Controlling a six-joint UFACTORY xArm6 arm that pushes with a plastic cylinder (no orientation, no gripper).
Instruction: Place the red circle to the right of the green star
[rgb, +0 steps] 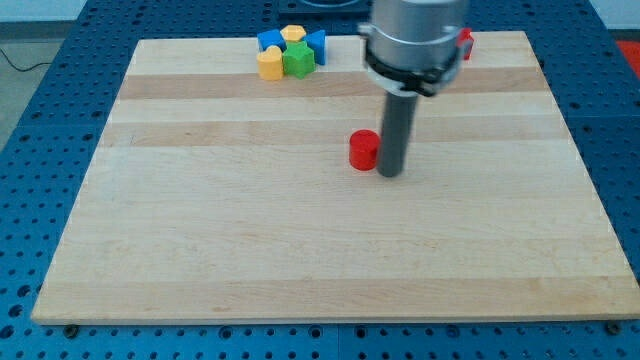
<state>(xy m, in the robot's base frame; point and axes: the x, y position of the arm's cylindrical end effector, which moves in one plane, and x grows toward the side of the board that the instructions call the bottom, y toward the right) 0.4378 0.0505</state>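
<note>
The red circle (363, 150) lies near the middle of the wooden board (300, 250). My tip (390, 173) stands just to the right of it, touching or almost touching its right side. The green star (298, 61) sits near the view's top in a cluster of blocks, well up and to the left of the red circle.
Around the green star are a yellow heart-like block (269, 63), a yellow hexagon (292, 34), a blue block (268, 40) and a blue triangle-like block (317, 43). A red block (464, 42) shows partly behind the arm at the top right.
</note>
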